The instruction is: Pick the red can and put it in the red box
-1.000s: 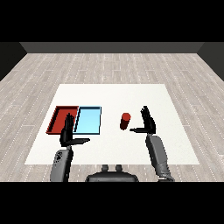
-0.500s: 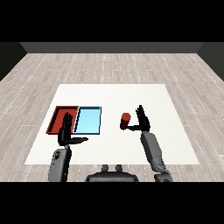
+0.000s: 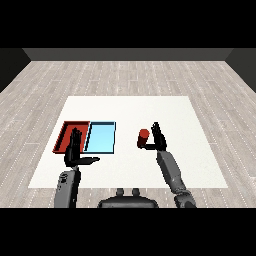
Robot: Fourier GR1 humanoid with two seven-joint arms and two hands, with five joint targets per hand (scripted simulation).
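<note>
1. Head view first: the red can (image 3: 144, 138) stands upright on the white table (image 3: 130, 107), right of centre, well apart from both trays. Its long axis runs straight up and down.

2. The right hand (image 3: 159, 140) is just beside the can, on the can's right side, so the can lies to the hand's left. The fingers point up and look fairly straight, with the thumb reaching toward the can's lower part. I'd call it released, not grasping yet. Whether the thumb actually touches the can, I can't tell.

3. The left hand (image 3: 75, 151) hovers near the front edge of the red tray (image 3: 63, 135), fingers straight up and thumb stuck out sideways. Also released, holding nothing.

4. The red tray is the leftmost one, with the light blue tray (image 3: 101, 138) touching its right side. So the blue tray sits between the can and where it has to go.

5. What it all hinges on: the right hand is clearly the nearer one, and since the can is upright and directly to its left, my guess is the next bit is simply closing round it from the side. After that it needs a long carry leftward, across the blue tray, to reach the red one. Nothing of the task looks done yet.
</note>
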